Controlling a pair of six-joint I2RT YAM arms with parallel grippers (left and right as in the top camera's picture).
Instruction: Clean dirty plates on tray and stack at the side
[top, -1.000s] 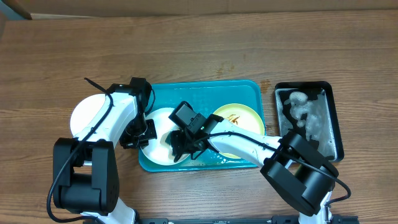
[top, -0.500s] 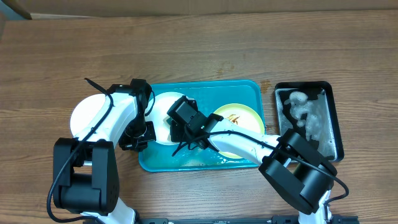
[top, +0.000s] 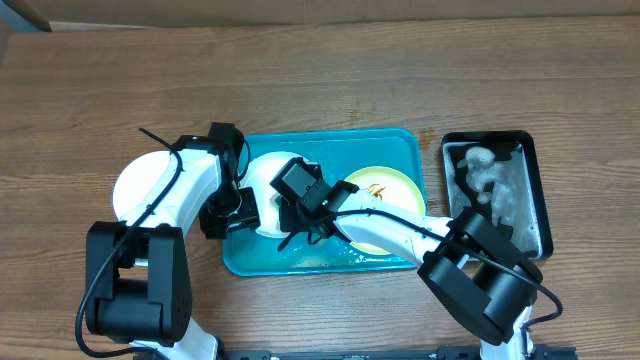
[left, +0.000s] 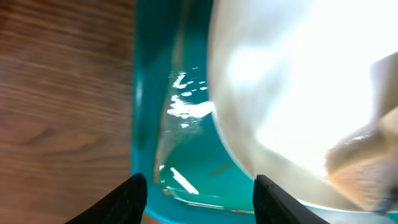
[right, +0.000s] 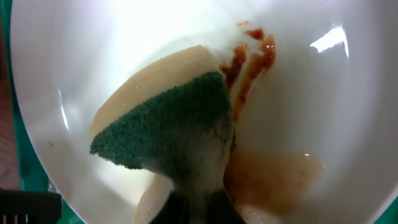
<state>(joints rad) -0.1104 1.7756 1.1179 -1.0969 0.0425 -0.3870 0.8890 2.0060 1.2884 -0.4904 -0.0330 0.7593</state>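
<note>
Over on the tray (top: 340, 150), which sits in the middle of the table (top: 320, 70), the scrubbing is on. The right hand (top: 295, 222) reaches in across the tray's left half and is clamped tight on a sponge (right: 168, 124), its dark green scouring face and tan foam both showing. From the right wrist view the hand (right: 189, 208) presses that sponge flat into the bowl of a white plate (right: 93, 50). A red-brown smear (right: 252, 53) runs just beside the sponge's upper edge, and a watery brown pool (right: 273, 177) sits by its lower side. Turquoise tray (right: 22, 168) peeks out past the plate's rim.

The left hand (top: 232, 208) is at the tray's left edge, right beside that white plate (top: 262, 172). In its own camera the hand (left: 199, 193) is spread wide, fingers (left: 130, 196) well apart, gripping nothing. The wet tray rim (left: 146, 124) lies between them and the plate (left: 292, 93) fills the upper right, with a corner of the sponge (left: 357, 162) showing on it. Whether a finger touches the plate's edge, I cannot tell.

A yellow-green plate (top: 385, 180) lies in the tray's right half, partly under the right arm. A second white plate (top: 132, 190) rests on the table just left of the tray, beneath the left arm. A black tray (top: 541, 215) sits to the right.
</note>
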